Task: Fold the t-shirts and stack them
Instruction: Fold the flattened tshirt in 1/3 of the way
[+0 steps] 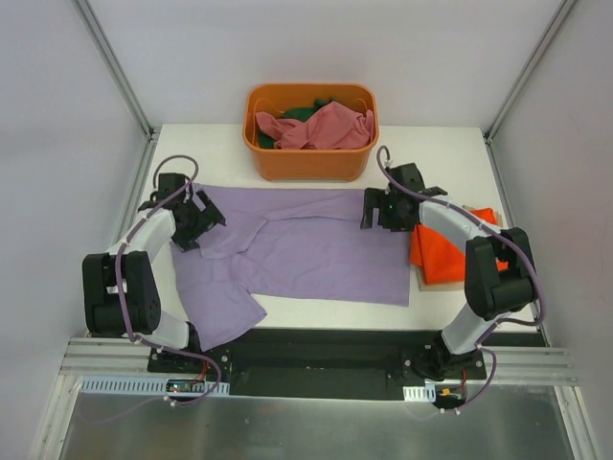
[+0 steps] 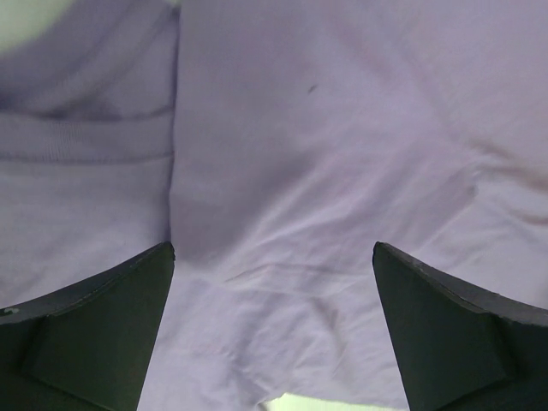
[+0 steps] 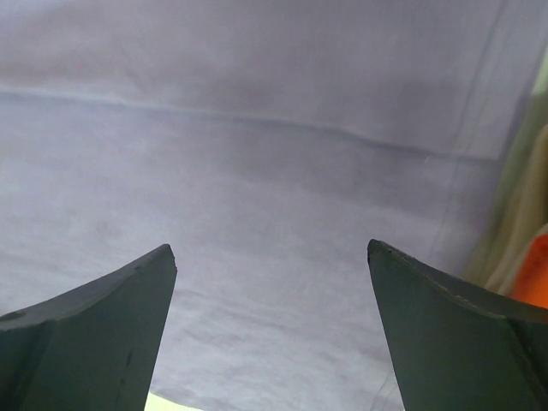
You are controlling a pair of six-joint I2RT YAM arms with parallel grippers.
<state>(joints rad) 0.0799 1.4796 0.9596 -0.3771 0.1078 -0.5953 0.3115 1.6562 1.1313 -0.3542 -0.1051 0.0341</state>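
A lavender-purple t-shirt [image 1: 306, 251] lies spread across the white table, its left part rumpled, with a flap hanging toward the front left. My left gripper [image 1: 204, 222] is open over the shirt's left edge; in the left wrist view the purple cloth [image 2: 300, 171] fills the space between the fingers [image 2: 94, 325]. My right gripper [image 1: 376, 211] is open over the shirt's back right corner; the cloth [image 3: 257, 188] shows flat under it. A folded orange-red t-shirt [image 1: 450, 251] lies at the right, partly under my right arm. Dusty pink [image 1: 321, 126] and dark green [image 1: 297, 112] shirts sit in the tub.
The orange plastic tub [image 1: 310, 158] stands at the table's back middle, just behind the purple shirt. Metal frame posts and grey walls enclose the table on both sides. A black base rail runs along the near edge.
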